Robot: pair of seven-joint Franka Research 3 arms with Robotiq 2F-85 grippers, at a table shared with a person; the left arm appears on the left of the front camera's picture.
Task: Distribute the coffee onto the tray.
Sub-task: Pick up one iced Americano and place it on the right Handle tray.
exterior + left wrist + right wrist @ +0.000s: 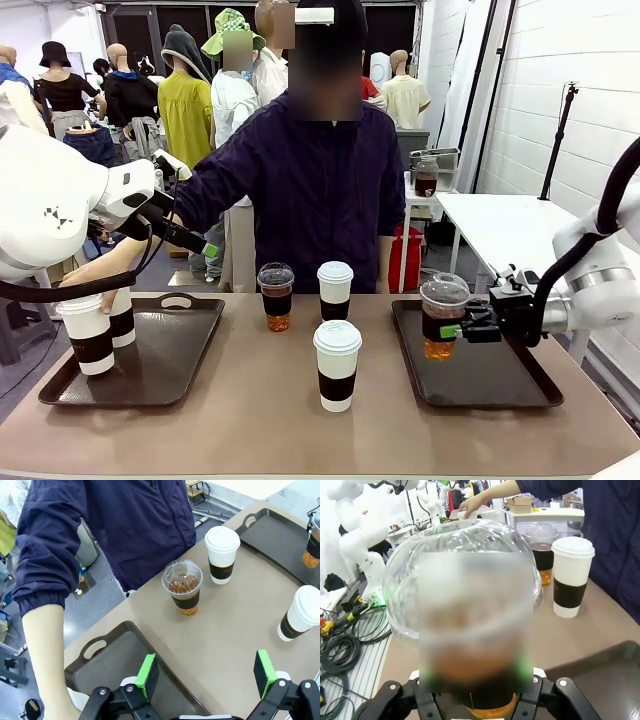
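Right gripper [447, 330] is gripping a clear cup [443, 300] over the right tray [500, 385]; left gripper [206, 672] is idling open; three cups [337, 365] are waiting left of that tray.

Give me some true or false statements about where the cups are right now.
1. The right gripper grips a clear cup at the right tray. True.
2. The left gripper holds a paper cup. False: it is open and empty.
3. Three cups stand between the trays. True.
4. The left tray holds no cups. False: two paper cups stand on it.
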